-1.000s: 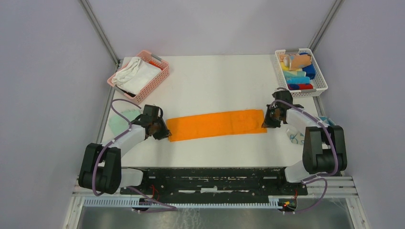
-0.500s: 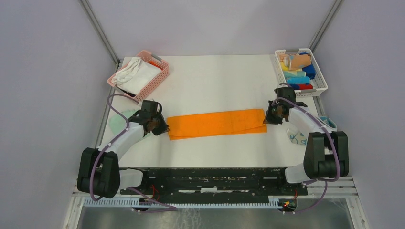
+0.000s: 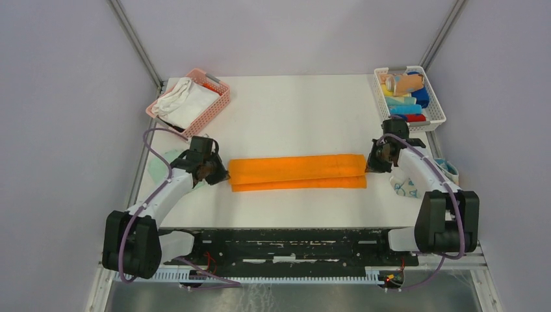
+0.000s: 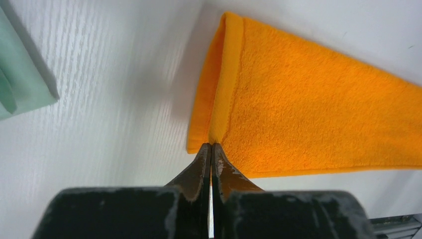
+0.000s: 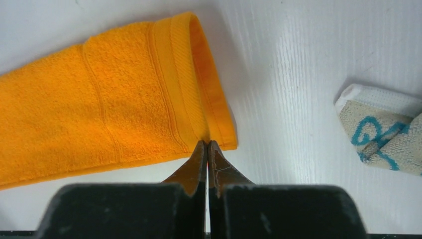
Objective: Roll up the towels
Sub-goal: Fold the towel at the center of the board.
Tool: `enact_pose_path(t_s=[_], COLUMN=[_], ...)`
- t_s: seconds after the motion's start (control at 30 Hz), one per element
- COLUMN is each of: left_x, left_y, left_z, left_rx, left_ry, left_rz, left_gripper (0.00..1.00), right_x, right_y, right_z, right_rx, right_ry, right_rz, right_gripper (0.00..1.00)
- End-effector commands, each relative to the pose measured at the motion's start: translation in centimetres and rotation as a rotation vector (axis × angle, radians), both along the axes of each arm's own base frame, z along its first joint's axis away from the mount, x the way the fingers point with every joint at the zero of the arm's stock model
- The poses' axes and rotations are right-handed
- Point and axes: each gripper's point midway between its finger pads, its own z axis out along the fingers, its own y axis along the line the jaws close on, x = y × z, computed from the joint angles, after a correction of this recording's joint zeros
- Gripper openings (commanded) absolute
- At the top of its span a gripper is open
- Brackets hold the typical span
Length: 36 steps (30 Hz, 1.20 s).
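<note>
While both ends are pinched, the orange towel (image 3: 295, 172) lies folded in a long strip on the table (image 3: 292, 117).
Jaws tight: left gripper (image 4: 211, 149) clamped on the left hem, right gripper (image 5: 207, 147) squeezed onto the right hem.

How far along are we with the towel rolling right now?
Done: the orange towel lies folded into a long strip. In hand: left gripper and right gripper are each shut on one end of it. Left: that strip, the mint green towel and the white towel with teal print all await rolling.
</note>
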Motion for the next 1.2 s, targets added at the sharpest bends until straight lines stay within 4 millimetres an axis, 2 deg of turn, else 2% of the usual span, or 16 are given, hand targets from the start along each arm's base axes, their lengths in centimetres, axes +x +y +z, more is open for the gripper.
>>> enact_pose_path(t_s=[0.0,0.13,0.3,0.5,0.6,0.67,0.77,0.87,0.93,1.03,1.17], left_x=[-1.8,-2.3,-2.5,-2.5,-2.5,-2.3,-1.9,-1.1,-0.8,0.2,1.9], left_y=[-1.1,-1.3,-0.8,0.4,1.1,1.3,1.6,1.3,0.8,-0.4,-3.3], left_z=[-2.4,-4.2,-5.6,-4.9,-4.4,-3.9,-2.8,-0.8,0.6,2.9,4.6], left_rx=[-0.066,-0.073,-0.039,0.002,0.035,0.042,0.069,0.088,0.099,0.097,0.079], left_ry=[0.061,0.098,0.136,0.101,0.085,0.075,0.048,0.007,-0.024,-0.087,-0.149], left_rz=[-0.028,-0.028,-0.018,0.033,0.058,0.061,0.042,0.011,-0.016,-0.057,-0.151], left_gripper=[0.03,0.03,0.03,0.05,0.07,0.14,0.24,0.37,0.45,0.49,0.51], right_x=[-1.9,-3.3,-4.6,-5.0,-5.0,-4.6,-3.6,-2.3,-1.5,-0.2,2.0], right_y=[-0.4,0.8,0.7,-0.3,-1.2,-1.4,-1.2,-0.4,0.3,0.9,1.8], right_z=[-2.3,-4.8,-7.0,-7.5,-6.4,-5.1,-2.2,1.0,2.4,3.3,3.6], right_rx=[0.004,0.072,0.067,0.015,-0.027,-0.040,-0.028,0.007,0.041,0.074,0.127], right_ry=[0.139,0.248,0.342,0.356,0.334,0.295,0.176,0.035,-0.024,-0.067,-0.110], right_rz=[-0.085,-0.111,-0.147,-0.161,-0.160,-0.136,-0.092,-0.037,-0.009,0.007,0.023], right_gripper=[0.00,0.00,0.00,0.02,0.04,0.09,0.16,0.28,0.36,0.45,0.43])
